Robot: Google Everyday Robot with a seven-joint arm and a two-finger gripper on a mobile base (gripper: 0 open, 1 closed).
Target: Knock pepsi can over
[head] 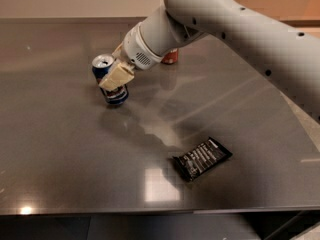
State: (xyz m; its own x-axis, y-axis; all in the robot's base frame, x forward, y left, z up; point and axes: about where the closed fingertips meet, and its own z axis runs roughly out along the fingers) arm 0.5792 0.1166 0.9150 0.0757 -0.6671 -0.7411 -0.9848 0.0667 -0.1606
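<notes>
The pepsi can (116, 96), dark blue with a silver top, is held in my gripper, just above the left-middle of the dark table (60, 149). It leans with its top toward the left. My gripper (116, 75) is right against the can's side, across its middle, and hides part of the can's body. The arm reaches in from the upper right.
A red soda can (171, 58) stands behind my arm, mostly hidden by it. A black snack packet (201, 158) lies flat at the front right. The table's front edge runs along the bottom of the view.
</notes>
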